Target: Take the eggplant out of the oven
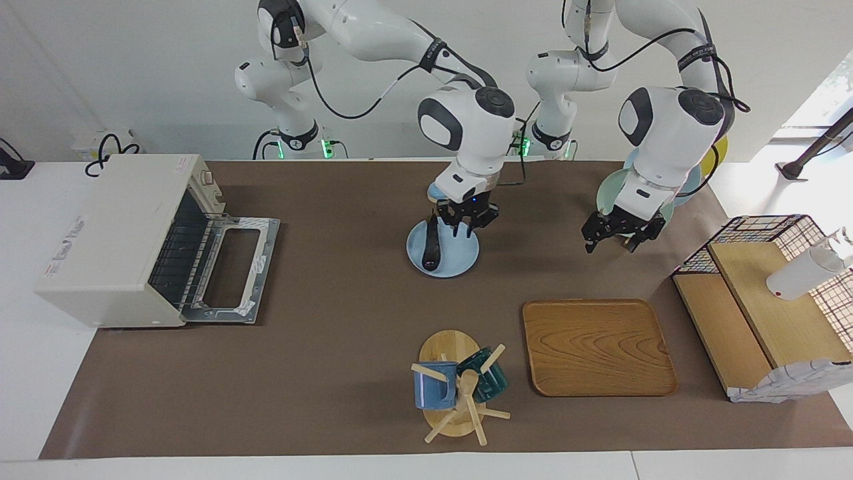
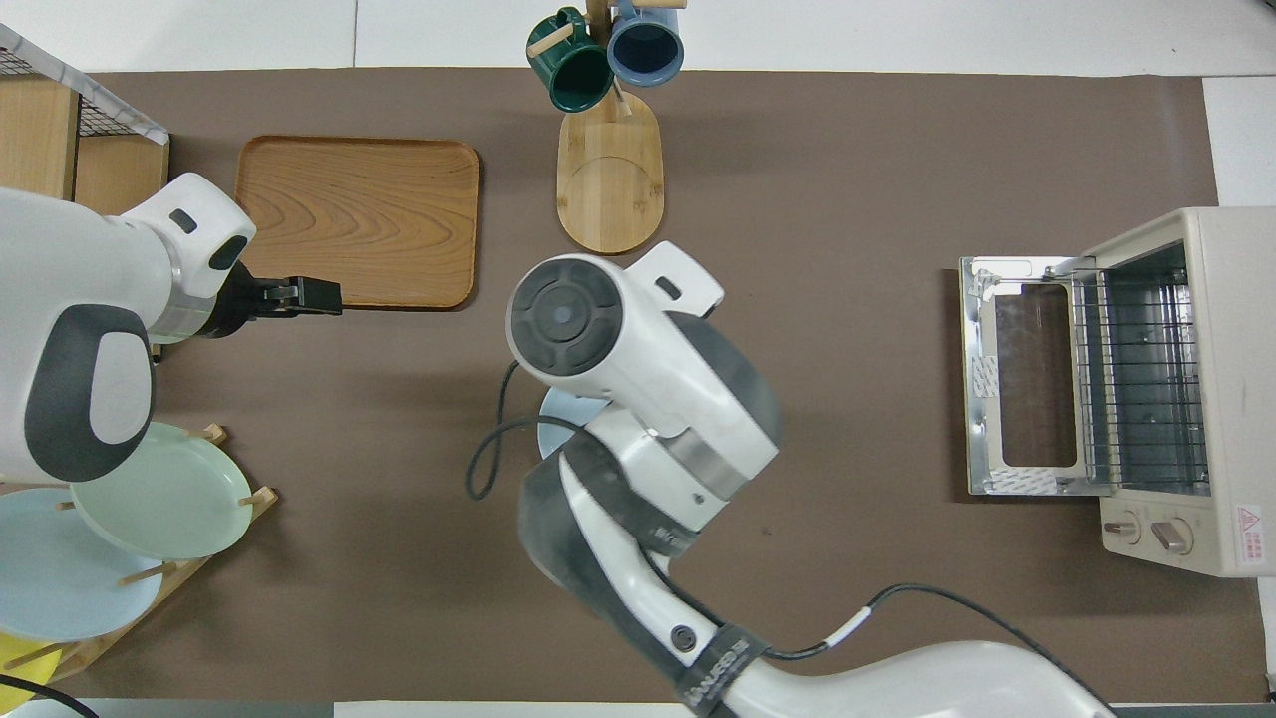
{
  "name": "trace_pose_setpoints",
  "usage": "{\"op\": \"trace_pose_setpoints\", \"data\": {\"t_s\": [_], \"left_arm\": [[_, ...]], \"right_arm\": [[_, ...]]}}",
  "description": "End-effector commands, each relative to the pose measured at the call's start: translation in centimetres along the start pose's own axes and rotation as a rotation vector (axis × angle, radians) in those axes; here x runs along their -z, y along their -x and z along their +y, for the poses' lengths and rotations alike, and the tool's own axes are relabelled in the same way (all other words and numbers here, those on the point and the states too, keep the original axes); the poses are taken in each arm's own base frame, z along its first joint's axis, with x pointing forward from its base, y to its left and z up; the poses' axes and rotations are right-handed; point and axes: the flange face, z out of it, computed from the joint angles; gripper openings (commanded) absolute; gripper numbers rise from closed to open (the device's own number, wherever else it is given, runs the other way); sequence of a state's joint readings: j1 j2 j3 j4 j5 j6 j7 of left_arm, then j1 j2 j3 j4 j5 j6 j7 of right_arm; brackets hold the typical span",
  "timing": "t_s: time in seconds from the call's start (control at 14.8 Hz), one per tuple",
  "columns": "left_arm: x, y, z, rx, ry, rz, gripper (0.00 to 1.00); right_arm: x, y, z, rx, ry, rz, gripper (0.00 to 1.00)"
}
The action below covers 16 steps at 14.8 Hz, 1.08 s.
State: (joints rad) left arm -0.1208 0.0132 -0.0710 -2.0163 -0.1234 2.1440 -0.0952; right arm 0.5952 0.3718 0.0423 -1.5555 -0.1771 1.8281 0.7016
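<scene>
The dark eggplant point(image 1: 431, 244) is held over a light blue plate point(image 1: 460, 265) in the middle of the table. My right gripper point(image 1: 468, 227) hangs just over that plate closed on the eggplant. In the overhead view the right arm hides the eggplant, and only a sliver of the plate point(image 2: 556, 424) shows. The cream oven point(image 1: 106, 233) stands at the right arm's end with its door point(image 1: 233, 270) folded down and its wire rack bare; it also shows in the overhead view point(image 2: 1196, 299). My left gripper point(image 1: 611, 241) waits open over the mat near the plate rack.
A wooden tray point(image 1: 596, 347) and a mug tree point(image 1: 453, 383) with a blue and a teal mug lie farther from the robots. A rack of plates point(image 2: 150, 499) and a wire basket point(image 1: 766, 233) with wooden boards stand at the left arm's end.
</scene>
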Motion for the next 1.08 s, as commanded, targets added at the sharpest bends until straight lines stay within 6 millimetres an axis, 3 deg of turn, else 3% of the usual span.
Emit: {"op": "trace_pose_setpoints", "data": {"t_s": [0.0, 0.14, 0.34, 0.54, 0.68, 0.81, 1.01], "left_arm": [[-1.7, 0.9, 6.9, 0.035, 0.029, -0.021, 1.0], [-3.8, 2.7, 13.3, 0.006, 0.041, -0.033, 1.0], [-7.5, 6.2, 21.6, -0.038, 0.055, -0.045, 1.0], [-11.1, 10.2, 27.8, -0.14, 0.06, -0.065, 1.0], [-13.6, 11.7, 29.3, -0.181, 0.042, -0.085, 1.0], [-15.9, 11.7, 29.6, -0.186, 0.041, -0.084, 1.0], [-17.2, 12.6, 29.9, -0.207, 0.034, -0.098, 1.0]], "right_arm": [[-4.9, 0.1, 7.6, -0.009, 0.06, -0.071, 0.0], [-9.0, -0.6, 14.4, -0.086, 0.099, -0.118, 0.0], [-12.6, 1.7, 16.6, -0.085, 0.132, -0.131, 0.0], [-15.7, 1.8, 20.3, -0.034, 0.199, -0.084, 0.0], [-16.7, 1.5, 21.9, -0.034, 0.197, -0.082, 0.0], [-17.5, 1.1, 23.4, 0.005, 0.18, -0.082, 0.0], [-18.3, 0.6, 25.9, 0.043, 0.199, -0.072, 0.0]]}}
